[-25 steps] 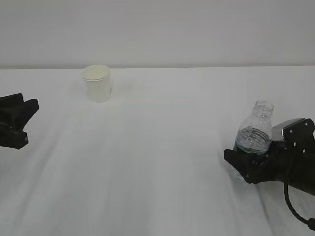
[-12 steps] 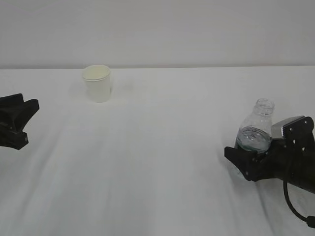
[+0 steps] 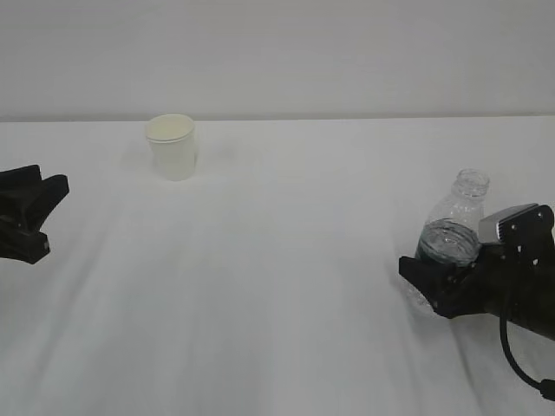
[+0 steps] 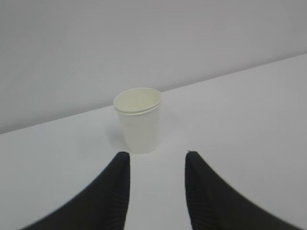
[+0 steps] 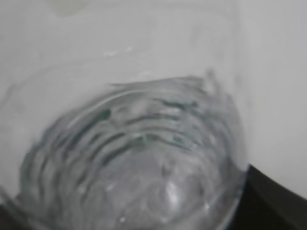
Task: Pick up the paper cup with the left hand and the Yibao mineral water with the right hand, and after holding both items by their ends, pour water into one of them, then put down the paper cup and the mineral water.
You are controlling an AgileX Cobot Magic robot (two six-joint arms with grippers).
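Observation:
The paper cup [image 3: 171, 146] stands upright on the white table, far left of centre. In the left wrist view the paper cup [image 4: 139, 120] is just beyond my left gripper [image 4: 157, 155], which is open and empty. In the exterior view that left gripper [image 3: 39, 212] hovers at the left edge, well short of the cup. The Yibao mineral water [image 3: 454, 227], capless and leaning slightly right, sits between the jaws of my right gripper [image 3: 431, 286]. The bottle [image 5: 134, 163] fills the right wrist view, with a black finger [image 5: 276, 201] against its side.
The white table [image 3: 277, 260] stretches between the two arms with nothing else on it. A plain pale wall rises behind the table's far edge. A black cable [image 3: 520, 364] hangs from the right arm at the lower right.
The right gripper's jaws have drawn in against the bottle. The bottle's neck has tipped a little to the right and upward. The left gripper and the cup have not moved.

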